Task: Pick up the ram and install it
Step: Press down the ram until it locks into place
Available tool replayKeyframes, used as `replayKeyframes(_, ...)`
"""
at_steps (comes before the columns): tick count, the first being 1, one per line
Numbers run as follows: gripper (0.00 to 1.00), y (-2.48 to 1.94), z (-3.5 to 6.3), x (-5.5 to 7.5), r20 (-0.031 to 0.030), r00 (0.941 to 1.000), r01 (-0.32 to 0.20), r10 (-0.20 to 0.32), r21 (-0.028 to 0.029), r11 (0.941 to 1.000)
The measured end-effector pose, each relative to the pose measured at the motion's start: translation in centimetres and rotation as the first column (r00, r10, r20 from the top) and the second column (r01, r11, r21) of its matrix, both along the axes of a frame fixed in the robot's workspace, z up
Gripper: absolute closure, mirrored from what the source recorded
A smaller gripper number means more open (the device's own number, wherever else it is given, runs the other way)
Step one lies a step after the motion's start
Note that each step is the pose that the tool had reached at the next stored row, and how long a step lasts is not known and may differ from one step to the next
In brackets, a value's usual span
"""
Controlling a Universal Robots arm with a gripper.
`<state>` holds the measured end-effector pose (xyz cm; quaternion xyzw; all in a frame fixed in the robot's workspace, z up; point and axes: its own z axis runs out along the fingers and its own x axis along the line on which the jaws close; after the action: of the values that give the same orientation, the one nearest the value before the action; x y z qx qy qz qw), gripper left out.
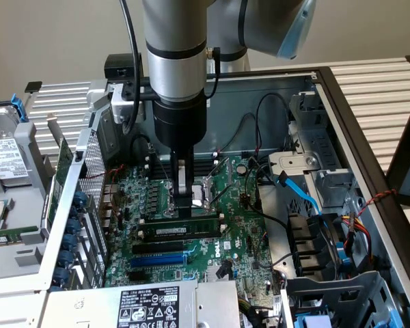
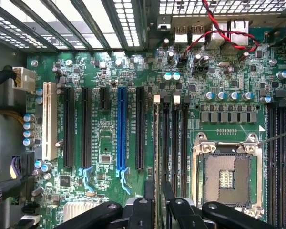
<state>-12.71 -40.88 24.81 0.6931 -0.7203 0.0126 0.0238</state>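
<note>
The ram [image 1: 206, 226], a long narrow green stick with dark chips, stands on edge across the motherboard [image 1: 239, 236], in line with the black slots beside the CPU socket [image 1: 206, 192]. My gripper [image 1: 184, 208] comes straight down from above and is slightly open over the ram near its middle. Whether the stick sits in a slot or just over it I cannot tell. In the wrist view my gripper [image 2: 158, 194] straddles the black slot [image 2: 157, 138] farthest from the socket, one of several with white end clips.
Black card slots [image 1: 160, 247] and a blue slot [image 1: 157, 260] lie beside the ram. A blue cable [image 1: 297, 188] and black wires [image 1: 260, 137] cross the exterior view's right. Drive bays [image 1: 314, 171], the case wall [image 1: 75, 178] and the power supply [image 1: 147, 305] hem in the board.
</note>
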Motion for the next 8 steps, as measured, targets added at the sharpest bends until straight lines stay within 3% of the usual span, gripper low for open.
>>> replayKeyframes(3, 0.90, 0.00, -0.01, -0.05, 0.0002, 1.0000, 0.000, 0.000, -0.0012, 1.0000)
replayKeyframes(8, 0.90, -0.01, -0.32, -0.09, 0.0000, 1.0000, 0.000, 0.000, -0.0059, 1.0000)
